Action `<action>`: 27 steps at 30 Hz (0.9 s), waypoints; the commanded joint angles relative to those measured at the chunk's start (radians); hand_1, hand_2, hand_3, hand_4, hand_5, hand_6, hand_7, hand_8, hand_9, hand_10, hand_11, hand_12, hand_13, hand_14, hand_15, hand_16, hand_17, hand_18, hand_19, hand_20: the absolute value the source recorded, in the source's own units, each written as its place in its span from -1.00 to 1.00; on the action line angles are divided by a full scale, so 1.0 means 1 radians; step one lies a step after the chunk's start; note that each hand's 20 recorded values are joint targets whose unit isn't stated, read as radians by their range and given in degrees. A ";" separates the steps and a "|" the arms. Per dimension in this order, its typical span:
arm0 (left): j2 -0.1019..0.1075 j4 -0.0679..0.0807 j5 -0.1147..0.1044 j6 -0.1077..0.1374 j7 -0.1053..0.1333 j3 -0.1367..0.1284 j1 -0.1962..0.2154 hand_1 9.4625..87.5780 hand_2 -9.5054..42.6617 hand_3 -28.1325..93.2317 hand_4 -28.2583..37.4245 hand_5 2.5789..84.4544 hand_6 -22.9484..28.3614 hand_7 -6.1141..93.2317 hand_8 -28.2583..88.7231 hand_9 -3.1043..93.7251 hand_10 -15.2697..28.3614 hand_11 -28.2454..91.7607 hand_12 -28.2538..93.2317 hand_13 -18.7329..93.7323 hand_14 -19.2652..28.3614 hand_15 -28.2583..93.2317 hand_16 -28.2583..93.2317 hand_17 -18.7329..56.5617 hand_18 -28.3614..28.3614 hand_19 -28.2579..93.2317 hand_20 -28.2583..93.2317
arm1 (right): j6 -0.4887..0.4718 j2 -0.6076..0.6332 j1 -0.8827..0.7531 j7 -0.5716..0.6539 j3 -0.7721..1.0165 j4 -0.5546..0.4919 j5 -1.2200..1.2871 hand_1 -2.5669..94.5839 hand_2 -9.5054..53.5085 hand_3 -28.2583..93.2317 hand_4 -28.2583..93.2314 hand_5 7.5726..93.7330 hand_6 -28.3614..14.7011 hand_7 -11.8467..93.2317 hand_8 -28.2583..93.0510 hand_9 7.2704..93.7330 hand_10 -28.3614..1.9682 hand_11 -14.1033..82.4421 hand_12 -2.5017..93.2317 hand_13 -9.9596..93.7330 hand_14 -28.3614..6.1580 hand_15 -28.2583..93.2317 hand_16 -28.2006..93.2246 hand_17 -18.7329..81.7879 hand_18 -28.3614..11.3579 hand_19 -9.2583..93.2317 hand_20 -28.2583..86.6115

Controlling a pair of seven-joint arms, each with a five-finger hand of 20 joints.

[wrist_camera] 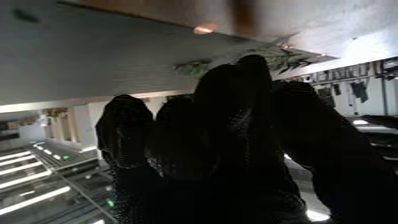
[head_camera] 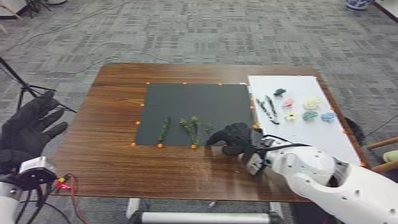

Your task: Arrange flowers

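Note:
In the head view my right hand [head_camera: 235, 139] is low at the black mat's [head_camera: 191, 95] front right corner. A thin green sprig [head_camera: 210, 129] lies just left of it, its lower end hidden; I cannot tell whether they touch. A bushier sprig [head_camera: 189, 127] and a slim upright one [head_camera: 165, 131] lie farther left. Pink [head_camera: 288, 102], blue [head_camera: 328, 117] and pale yellow [head_camera: 311, 104] flowers rest on the white board [head_camera: 306, 136]. My left hand [head_camera: 31, 127] stays open beyond the table's left edge. In the right wrist view, green leaves [wrist_camera: 290, 61] show past my right hand [wrist_camera: 240, 115].
Dark slender sprigs [head_camera: 268, 110] lie along the white board's left side. Small orange markers [head_camera: 161, 145] line the mat's edges. The brown table [head_camera: 111, 117] extends left of the mat, and a black tripod stands beyond its left edge.

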 commanded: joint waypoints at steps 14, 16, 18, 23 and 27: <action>0.002 0.003 0.004 -0.005 -0.008 0.001 -0.005 -0.65 -0.80 0.57 -1.00 -0.60 -0.05 -0.46 -0.69 -0.66 0.08 -0.24 -0.21 -0.60 0.28 0.12 -0.61 -0.84 0.63 0.07 -0.34 | 0.003 -0.055 0.048 0.055 -0.041 0.041 -0.044 -0.58 -0.17 1.00 -0.52 0.02 0.46 -0.47 -0.75 0.64 0.05 0.51 -0.15 0.66 0.06 0.82 0.06 0.25 -0.82 1.00 0.69; 0.005 0.003 0.000 -0.003 -0.008 0.001 -0.005 -0.65 -0.80 0.57 -1.00 -0.60 -0.05 -0.46 -0.69 -0.66 0.08 -0.24 -0.21 -0.60 0.28 0.12 -0.61 -0.84 0.63 0.07 -0.34 | -0.002 -0.062 0.045 0.059 -0.035 0.044 -0.042 -0.58 -0.17 1.00 -0.52 0.02 0.45 -0.47 -0.75 0.64 0.04 0.52 -0.15 0.66 0.06 0.82 0.06 0.25 -0.82 1.00 0.69; 0.004 0.002 0.002 -0.003 -0.006 0.002 -0.002 -0.65 -0.80 0.57 -1.00 -0.60 -0.05 -0.46 -0.69 -0.66 0.08 -0.24 -0.21 -0.60 0.28 0.12 -0.61 -0.84 0.63 0.07 -0.34 | 0.001 -0.071 0.050 0.063 -0.038 0.051 -0.048 -0.58 -0.17 1.00 -0.52 0.02 0.45 -0.47 -0.75 0.64 0.04 0.52 -0.15 0.67 0.06 0.82 0.06 0.25 -0.82 1.00 0.69; 0.007 0.006 0.004 -0.007 -0.012 0.006 -0.014 -0.65 -0.80 0.57 -1.00 -0.60 -0.05 -0.46 -0.69 -0.66 0.08 -0.24 -0.21 -0.60 0.28 0.12 -0.61 -0.84 0.63 0.07 -0.34 | 0.004 -0.079 0.041 0.069 -0.030 0.045 -0.044 -0.58 -0.17 1.00 -0.53 0.02 0.46 -0.47 -0.75 0.64 0.05 0.52 -0.16 0.67 0.06 0.82 0.06 0.25 -0.82 1.00 0.70; 0.006 0.004 0.003 -0.008 -0.012 0.001 -0.008 -0.65 -0.80 0.57 -1.00 -0.60 -0.05 -0.46 -0.68 -0.66 0.08 -0.24 -0.21 -0.60 0.28 0.12 -0.61 -0.84 0.63 0.07 -0.34 | 0.002 -0.077 0.034 0.061 -0.030 0.033 -0.049 -0.59 -0.16 1.00 -0.53 0.02 0.45 -0.47 -0.75 0.64 0.05 0.53 -0.18 0.67 0.06 0.82 0.06 0.25 -0.82 1.00 0.70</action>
